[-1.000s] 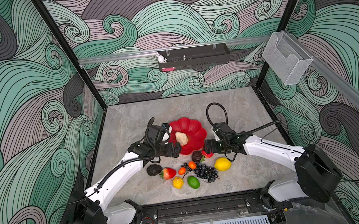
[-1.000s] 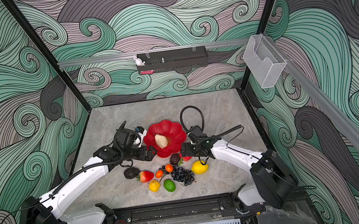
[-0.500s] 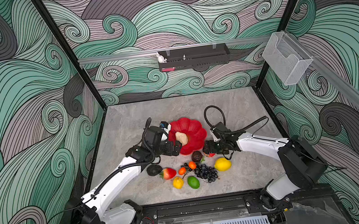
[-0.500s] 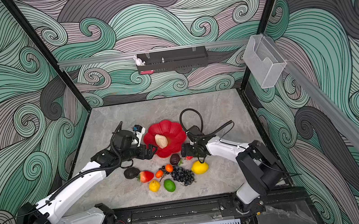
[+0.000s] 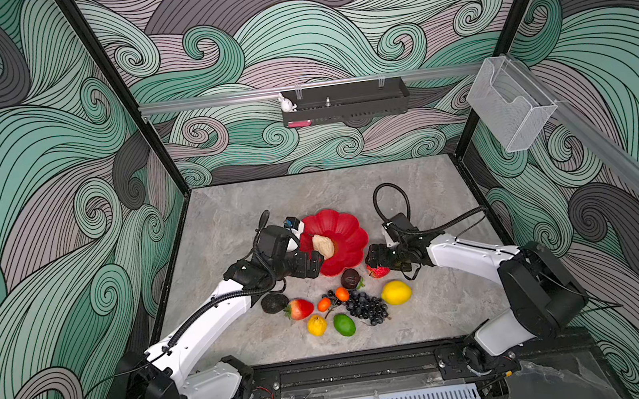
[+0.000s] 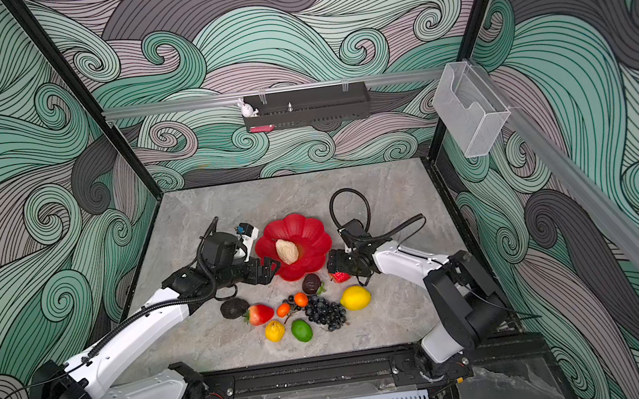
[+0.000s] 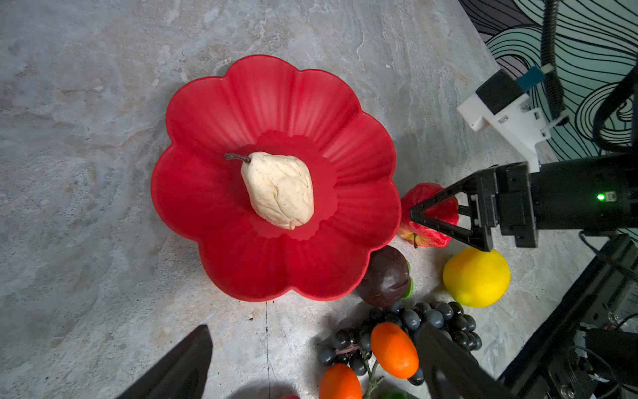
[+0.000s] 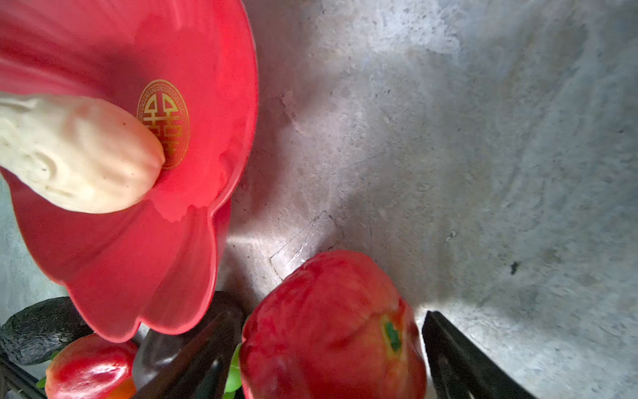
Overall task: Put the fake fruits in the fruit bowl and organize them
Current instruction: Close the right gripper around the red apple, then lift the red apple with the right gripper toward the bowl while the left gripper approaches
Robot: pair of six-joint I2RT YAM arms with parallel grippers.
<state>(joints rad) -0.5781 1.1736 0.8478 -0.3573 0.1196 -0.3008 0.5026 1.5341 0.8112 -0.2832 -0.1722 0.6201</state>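
The fruit bowl (image 5: 348,222) (image 6: 313,230) (image 7: 207,103) (image 8: 207,51), a red flower-shaped dish, holds one cream pear (image 5: 323,246) (image 7: 279,190). In front of it lie the other fake fruits: a red apple (image 5: 379,271) (image 8: 328,328), dark plum (image 5: 350,278), lemon (image 5: 396,292), grapes (image 5: 365,307), lime (image 5: 344,324), strawberry (image 5: 300,308) and small orange pieces (image 5: 342,294). My right gripper (image 5: 374,258) (image 8: 326,316) is open, its jaws straddling the apple with a gap on one side. My left gripper (image 5: 315,262) (image 7: 314,328) hangs open and empty at the bowl's front-left rim.
A dark avocado (image 5: 274,303) and a small yellow fruit (image 5: 317,325) lie at the left of the fruit group. A black tray (image 5: 345,101) hangs on the back wall and a clear box (image 5: 511,108) on the right wall. Patterned walls enclose the grey table.
The right arm's rear links swung inward while its gripper stayed over the red apple, its jaws narrowing slightly. The left gripper barely shifted beside the bowl.
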